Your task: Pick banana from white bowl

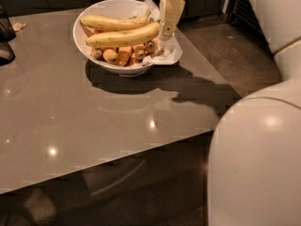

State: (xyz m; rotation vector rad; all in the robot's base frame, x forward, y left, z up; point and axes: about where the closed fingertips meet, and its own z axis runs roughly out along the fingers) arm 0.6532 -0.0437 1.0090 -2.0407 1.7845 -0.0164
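One gripper [169, 14] is all you have, and it hangs at the right rim of the white bowl [101, 7], pointing down, right at the right end of the banana [124, 36]. Whether it is wide or narrow I cannot tell, and I also cannot tell if it touches the fruit or is only just above it. The banana lies across the front of the bowl, thick and speckled, on top of some small orange fruit pieces [123, 55]; a slimmer, paler banana [113, 22] lies just behind it, almost touching. A crumpled white paper sheet [171, 55] sticks out under the gripper, over the bowl's right edge. The bowl stands near the far edge of the grey table [94, 126]. I judge you are in the approach step, with nothing lifted yet. Next you need to close only on the front banana and avoid the paper and the paler one.
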